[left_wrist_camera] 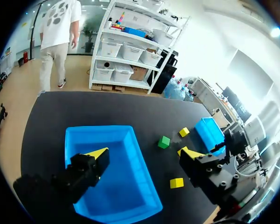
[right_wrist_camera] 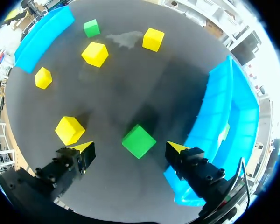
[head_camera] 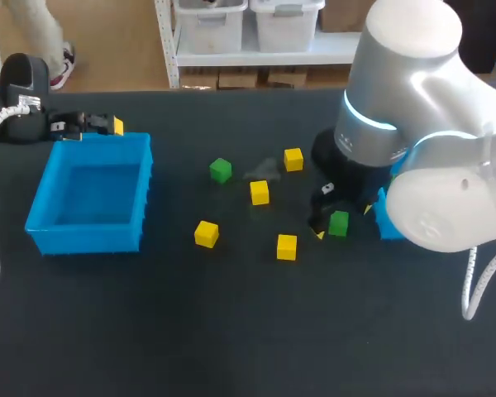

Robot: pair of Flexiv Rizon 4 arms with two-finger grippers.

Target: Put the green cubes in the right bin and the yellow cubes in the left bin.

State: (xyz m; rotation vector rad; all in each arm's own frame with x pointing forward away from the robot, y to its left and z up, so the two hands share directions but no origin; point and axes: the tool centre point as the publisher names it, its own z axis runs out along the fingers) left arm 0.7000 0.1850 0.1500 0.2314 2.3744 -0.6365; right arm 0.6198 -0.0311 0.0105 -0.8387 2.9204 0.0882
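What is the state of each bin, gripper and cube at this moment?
Left bin: upright, empty.
Right bin: upright, contents unclear.
Left gripper: open, empty, by the left bin.
Right gripper: open, holding nothing.
First green cube: on the table, between the right gripper's fingers, untouched.
Second green cube: loose on the table.
Yellow cubes: four, loose on the table.

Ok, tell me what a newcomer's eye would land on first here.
The big silver right arm fills the head view's right side and hides most of the right bin. Its open end effector hangs over a green cube just beside that bin. The bright blue left bin stands at the head view's left, with four yellow cubes and a second green cube scattered between the bins.
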